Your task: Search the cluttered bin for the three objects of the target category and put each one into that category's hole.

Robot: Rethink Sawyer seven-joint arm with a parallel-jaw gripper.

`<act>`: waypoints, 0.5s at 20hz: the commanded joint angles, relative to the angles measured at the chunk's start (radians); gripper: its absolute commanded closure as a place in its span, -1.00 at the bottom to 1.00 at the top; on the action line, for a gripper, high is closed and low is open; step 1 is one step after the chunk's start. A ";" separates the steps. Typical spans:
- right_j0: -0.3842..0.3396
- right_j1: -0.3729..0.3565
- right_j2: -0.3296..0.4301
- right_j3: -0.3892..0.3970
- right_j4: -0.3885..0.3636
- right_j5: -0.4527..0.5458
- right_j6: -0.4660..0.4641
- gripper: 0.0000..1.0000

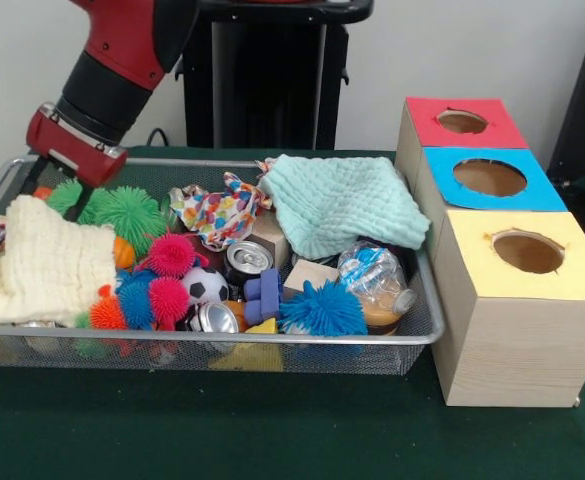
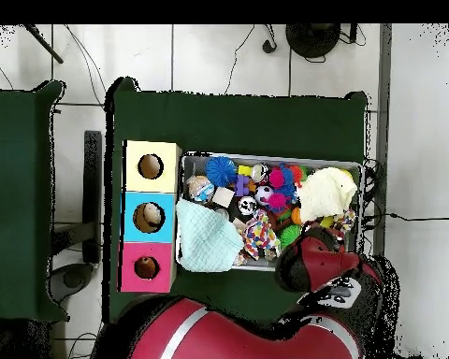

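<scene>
The wire mesh bin [image 1: 412,335] is full of clutter; it also shows in the overhead view [image 2: 266,157]. My gripper [image 1: 62,185] reaches down into the bin's far left corner, behind a cream cloth [image 1: 42,262], and its tips are hidden. In the overhead view the arm [image 2: 314,264] covers that corner. No plush animal shows clearly. A small purple-blue shape [image 1: 262,295] lies near the bin's front; I cannot tell what it is. The red-surrounded hole [image 1: 461,121] is on the farthest box, right of the bin, and shows in the overhead view [image 2: 147,267].
The blue-surrounded hole [image 1: 489,177] and yellow-surrounded hole [image 1: 528,251] sit nearer. In the bin lie a mint cloth [image 1: 342,200], a patterned cloth [image 1: 222,210], green [image 1: 132,215], pink [image 1: 172,255] and blue [image 1: 322,308] spiky balls, a football [image 1: 207,285], cans [image 1: 247,258] and a plastic bottle [image 1: 377,280].
</scene>
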 commanded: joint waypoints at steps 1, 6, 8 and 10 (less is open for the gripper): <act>0.019 0.042 0.018 -0.098 0.084 -0.099 0.101 -1.00; 0.028 0.046 0.008 -0.092 0.096 -0.103 0.103 -1.00; 0.032 0.048 0.003 -0.091 0.101 -0.104 0.104 -1.00; 0.032 0.051 0.002 -0.091 0.105 -0.108 0.104 -1.00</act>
